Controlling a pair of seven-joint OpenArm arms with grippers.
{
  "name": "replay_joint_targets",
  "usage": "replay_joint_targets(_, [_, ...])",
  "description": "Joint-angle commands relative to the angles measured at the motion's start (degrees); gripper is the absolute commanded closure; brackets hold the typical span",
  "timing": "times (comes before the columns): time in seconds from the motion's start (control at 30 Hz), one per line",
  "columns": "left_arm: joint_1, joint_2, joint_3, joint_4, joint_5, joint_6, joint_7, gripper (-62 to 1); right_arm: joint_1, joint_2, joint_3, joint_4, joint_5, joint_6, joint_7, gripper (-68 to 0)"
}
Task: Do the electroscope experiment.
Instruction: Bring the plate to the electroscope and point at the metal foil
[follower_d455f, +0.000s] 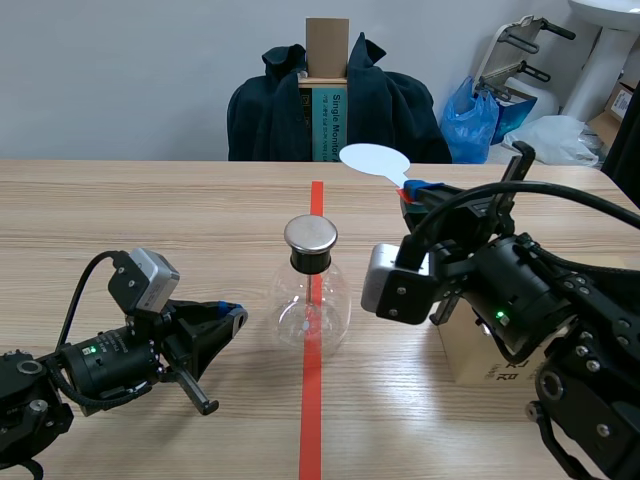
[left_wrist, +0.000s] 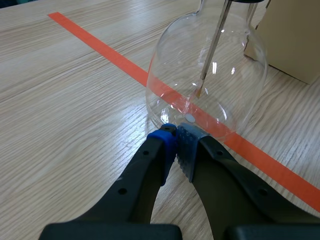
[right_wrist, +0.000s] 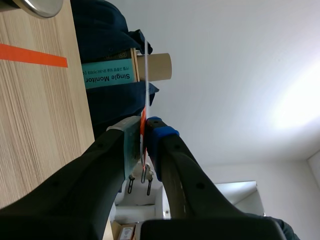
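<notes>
Closest in, the right arm (follower_d455f: 560, 330) fills the scene at 4 o'clock. Its right end effector (follower_d455f: 412, 190) pinches the red stem of a white disc (follower_d455f: 374, 159) between its pads. The disc is held up off the desk (follower_d455f: 150, 220), at 1 o'clock from the flask (follower_d455f: 311, 305) and apart from it. From the right wrist it shows edge-on as a thin strip.

A cardboard box (follower_d455f: 470, 350) sits under this arm, at 4 o'clock from the flask.

The left end effector (left_wrist: 176, 142) lies low over the desk at 9 o'clock from the flask. Its fingers are pressed together on nothing, tips just beside the glass bulb; contact not clear.

The flask stands upright mid-desk on the orange tape line (follower_d455f: 313, 420). It has a metal cap (follower_d455f: 311, 235) on top and a thin rod (left_wrist: 212, 50) hanging inside.

A dark jacket (follower_d455f: 390, 110) hangs over a chair at 12 o'clock beyond the desk.
</notes>
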Motion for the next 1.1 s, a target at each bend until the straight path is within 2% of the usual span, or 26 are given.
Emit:
replay_joint_targets(0.0, [-0.35, 0.15, -0.15, 1.4, -0.39, -0.28, -1.25, -3.6, 0.13, 0.63, 0.35, 0.46, -0.26, -1.05, -0.04, -0.6])
replay_joint_targets(0.47, [-0.35, 0.15, -0.15, 1.4, -0.39, -0.28, -1.22, -3.6, -1.68, 0.63, 0.35, 0.46, -0.87, -1.05, 0.24, -0.6])
replay_joint_targets(0.87, [-0.35, 0.15, -0.15, 1.4, -0.39, -0.28, -1.22, -3.6, -2.38, 0.63, 0.37, 0.46, -3.72, -1.18, 6.6, -0.6])
replay_joint_targets(0.97, [-0.35, 0.15, -0.15, 1.4, -0.39, -0.28, -1.22, -3.7, -2.86, 0.74, 0.37, 0.46, -5.38, -1.79, 7.58, -0.6])
replay_joint_targets(1.07, [-0.35, 0.15, -0.15, 1.4, -0.39, -0.28, -1.22, -3.6, -3.8, 0.76, 0.37, 0.46, -5.92, -4.22, 9.31, -0.6])
